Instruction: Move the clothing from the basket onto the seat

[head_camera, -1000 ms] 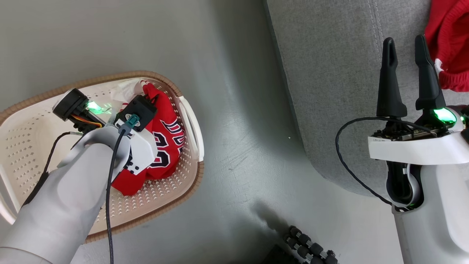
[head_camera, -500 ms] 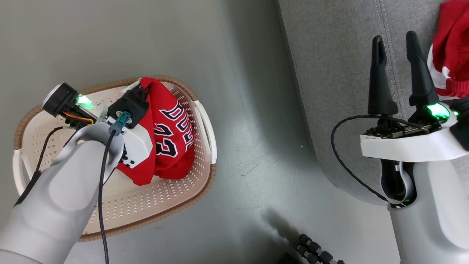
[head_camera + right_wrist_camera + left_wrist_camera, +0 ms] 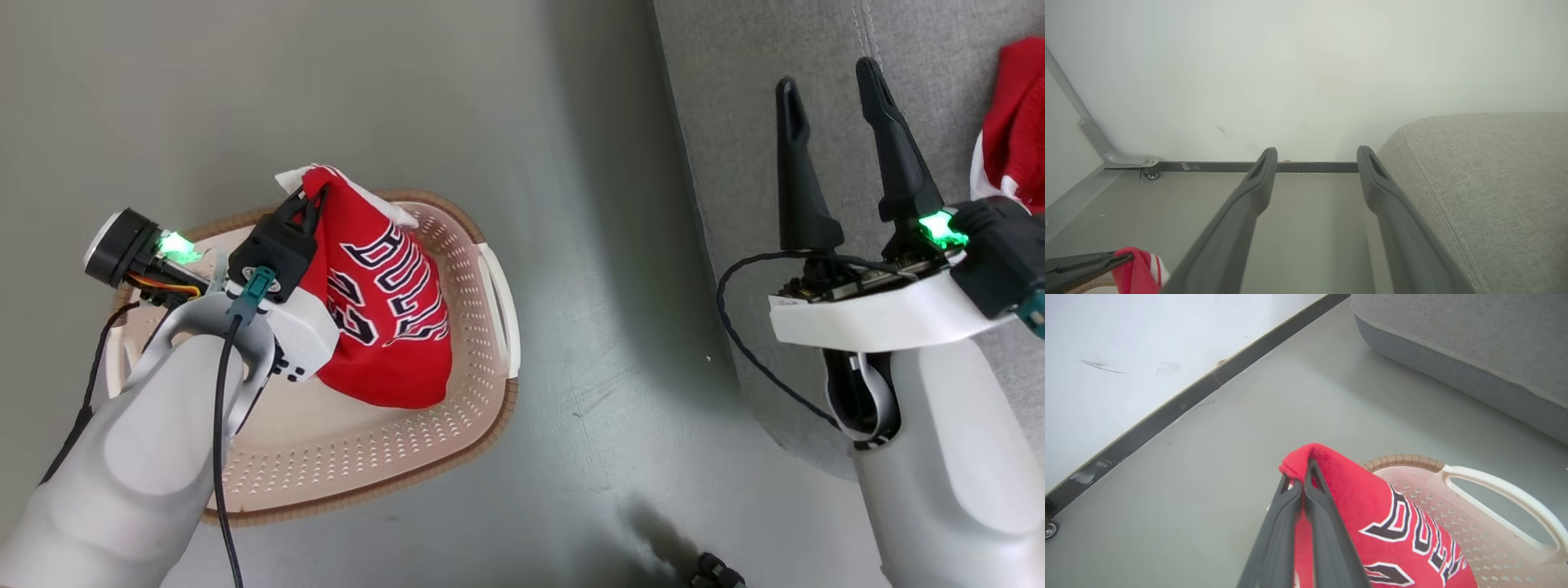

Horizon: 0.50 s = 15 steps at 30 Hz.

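The jersey [image 3: 384, 327] hangs as a long red drape from one pinched fold at its top. Its long axis runs from that fold down to a rounded lower end above the floor of the basket [image 3: 482, 384]; I cannot tell whether that end touches the basket. The black-and-white lettering faces the basket's right-hand handle and the seat [image 3: 735, 122] beyond it.

The basket stands on the grey floor [image 3: 588, 269], well apart from the seat's rounded corner, with a bare strip of floor between them. A second red garment [image 3: 1016, 147] with white trim lies on top of the seat, just beside the right arm. In the left wrist view, a white wall [image 3: 1106, 355] with a dark skirting strip [image 3: 1167, 412] runs behind the basket.

The left gripper [image 3: 310, 192] has its fingers pressed together on the jersey's top fold, and the cloth bulges over the tips in the left wrist view [image 3: 1306, 467]. The right gripper [image 3: 824, 75] is spread wide and holds nothing, its fingers over the seat's near edge, pointing towards the wall.
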Available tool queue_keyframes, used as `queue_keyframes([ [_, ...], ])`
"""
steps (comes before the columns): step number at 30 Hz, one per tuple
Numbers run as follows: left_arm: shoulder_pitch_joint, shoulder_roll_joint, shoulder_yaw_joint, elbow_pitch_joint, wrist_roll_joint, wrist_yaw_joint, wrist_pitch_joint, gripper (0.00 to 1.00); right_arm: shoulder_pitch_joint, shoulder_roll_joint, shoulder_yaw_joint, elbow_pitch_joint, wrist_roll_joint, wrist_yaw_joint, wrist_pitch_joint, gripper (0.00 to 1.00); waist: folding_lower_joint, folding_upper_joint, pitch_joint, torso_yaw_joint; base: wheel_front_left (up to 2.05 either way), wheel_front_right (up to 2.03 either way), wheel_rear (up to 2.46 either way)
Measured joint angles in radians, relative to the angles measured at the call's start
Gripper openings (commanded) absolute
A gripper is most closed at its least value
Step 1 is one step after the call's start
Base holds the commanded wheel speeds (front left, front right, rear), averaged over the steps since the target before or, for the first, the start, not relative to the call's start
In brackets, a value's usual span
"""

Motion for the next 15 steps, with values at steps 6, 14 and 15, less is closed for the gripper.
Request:
queue_keyframes([
  [6,0.027,-0.002,0.027,-0.051,-0.016,0.036,-0.002,0.00,-0.035,-0.028,0.058,0.046,-0.026,0.000,0.000,1.00,0.0000,0.0000,-0.040,0.030,0.00,0.00,0.00],
  [14,0.056,-0.005,0.039,-0.129,-0.018,0.061,-0.010,0.00,-0.072,-0.062,0.143,0.092,-0.041,0.000,0.000,1.00,0.0001,0.0000,-0.101,0.071,0.00,0.00,0.00],
  [15,0.062,-0.004,0.041,-0.137,-0.023,0.061,-0.010,0.00,-0.079,-0.067,0.154,0.094,-0.045,0.000,0.000,1.00,0.0000,0.0000,-0.109,0.076,0.00,0.00,0.00],
])
